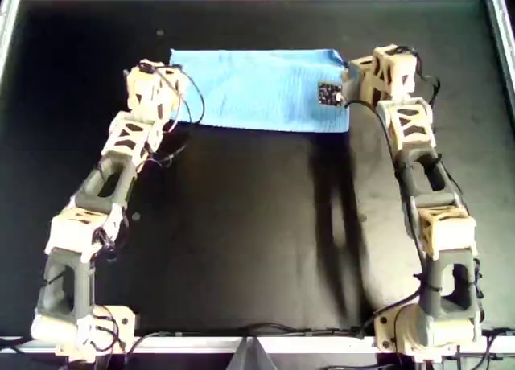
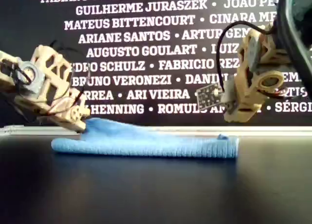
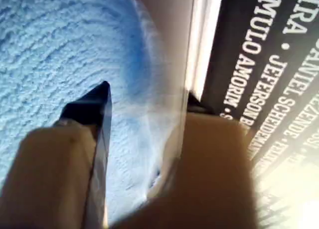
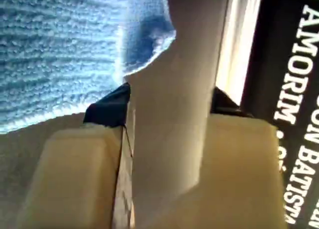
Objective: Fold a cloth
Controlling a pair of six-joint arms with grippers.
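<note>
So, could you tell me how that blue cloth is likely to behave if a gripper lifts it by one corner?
The cloth would probably drape and sag rather than hold shape: in the exterior view it lies as a soft, flat fold with rounded edges. It looks thin, so likely light for its size. Its ribbed weave should give the fingers decent grip, though I can't be sure.

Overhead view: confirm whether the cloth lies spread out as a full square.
No, the cloth lies folded into a long rectangle near the table's far edge.
</note>
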